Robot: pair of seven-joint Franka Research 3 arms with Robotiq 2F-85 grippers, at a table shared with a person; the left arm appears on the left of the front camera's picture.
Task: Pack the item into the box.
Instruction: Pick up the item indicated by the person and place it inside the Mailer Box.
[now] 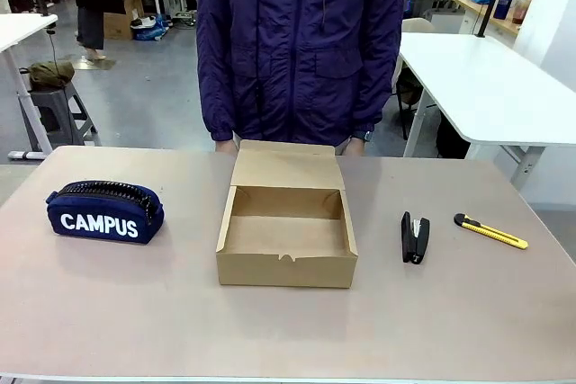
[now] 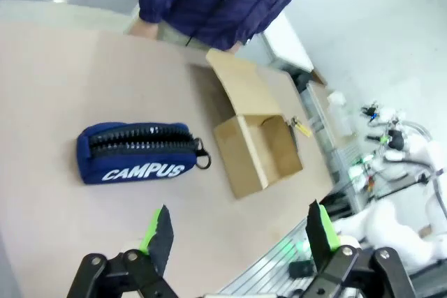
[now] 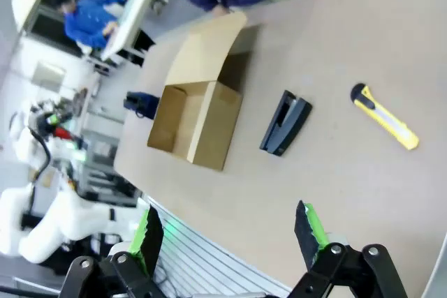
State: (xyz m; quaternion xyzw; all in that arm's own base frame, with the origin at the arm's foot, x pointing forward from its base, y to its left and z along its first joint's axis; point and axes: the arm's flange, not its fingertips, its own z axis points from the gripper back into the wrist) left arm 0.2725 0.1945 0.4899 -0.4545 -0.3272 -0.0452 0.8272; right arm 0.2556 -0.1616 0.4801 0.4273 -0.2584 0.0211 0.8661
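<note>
We are holding our left claw (image 2: pixel 237 227) and right claw (image 3: pixel 229 227) spread wide and empty over the near edge of the table (image 1: pixel 288 339), ready to pick. The stapler (image 1: pixel 415 237) is lying flat just right of the box (image 1: pixel 286 271), whose lid (image 1: pixel 288 165) is folded back so things can go in. Beyond it, a person (image 1: pixel 301 42) is standing at the far side.

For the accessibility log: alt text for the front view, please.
An open, empty box sits centred on the table, a person in blue standing behind it. A black stapler and a yellow knife lie to its right, a navy pouch to its left.
</note>
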